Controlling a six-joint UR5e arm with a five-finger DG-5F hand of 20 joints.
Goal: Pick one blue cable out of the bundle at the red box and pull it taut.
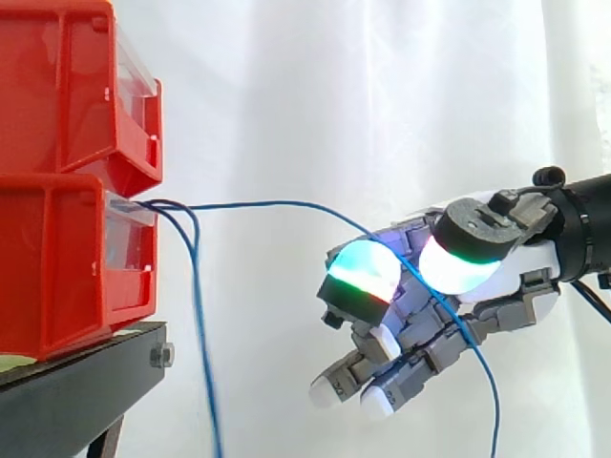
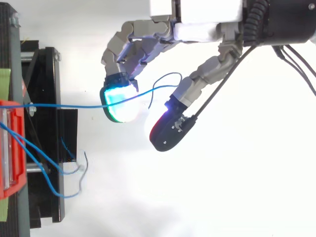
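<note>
Side view: two red open-front plastic bins (image 1: 57,267) are stacked at the left edge of the black stand (image 1: 76,391), with a white curtain (image 1: 286,95) behind. One thin blue cable (image 1: 277,203) leaves the front of the lower bin and runs almost level to the right, well clear of the stand. It reaches the robot hand (image 1: 520,267), passes through it, and its tail hangs down beyond. The other blue cables (image 1: 198,315) of the bundle drop straight down just off the stand's front edge, apart from the picked one.

Top view agrees: one line from bin to hand, small loop just past it. Can't tell whether the hand is clamping the cable or it merely lies across it.

My read on the step: cable singled out, not yet being pulled taut. The span shows a slight bow, so it's not fully taut. Next move needs a confirmed grip, then a steady draw away from the bin along the cable's line, without dragging the bundle.

No readable labels, brands or writing.
</note>
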